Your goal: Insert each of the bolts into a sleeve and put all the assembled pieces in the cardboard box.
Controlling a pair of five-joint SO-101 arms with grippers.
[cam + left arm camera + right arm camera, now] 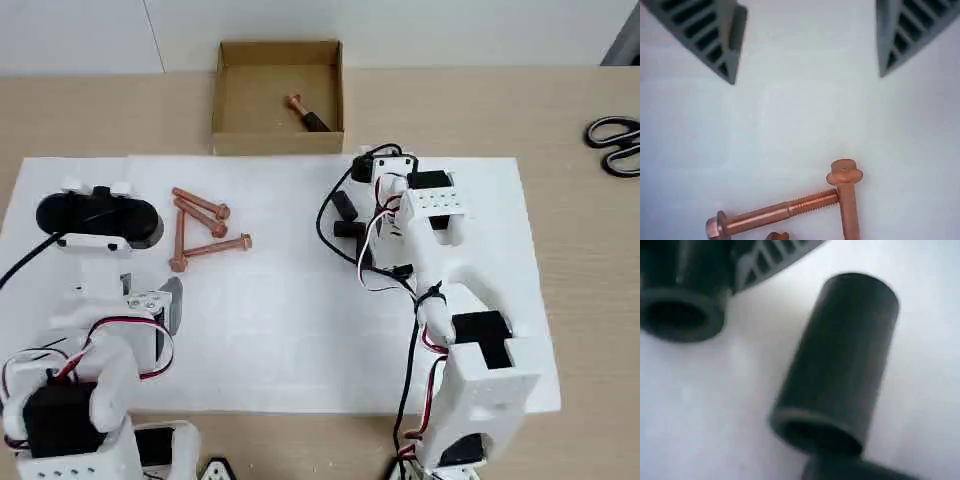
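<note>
- Light wooden tabletop [100, 110] with a big white paper sheet [280, 340] laid on it. The open square brown cardboard box [275, 143] sits just past the sheet's far edge, so we'll place everything off that box.
- Inside the box one assembled piece [308, 112] already lies toward its right wall. It's a copper bolt pushed into a black sleeve, with the head poking out.
- Four loose copper bolts [218, 246] with flanged hex heads lie bunched on the sheet, on the arms' side of the box and off toward its left corner.
- The left gripper [807, 77] hangs over bare paper, farther from the box than the bolts are. Its grey ribbed fingers [700, 25] are spread wide with nothing between them.
- In the left wrist view, one bolt's threaded tip touches the other's shank just under the head.
- The black sleeves [345, 205], short plain tubes, lie on the sheet just on the arms' side of the box's right corner. Up close, one [840, 360] lies on its side with two more just beside it.
- The right gripper [368, 180] sits right by those sleeves. We honestly can't tell whether it's open or closed.
- Black-handled scissors [615, 145] lie on bare wood, well off to the box's right.
</note>
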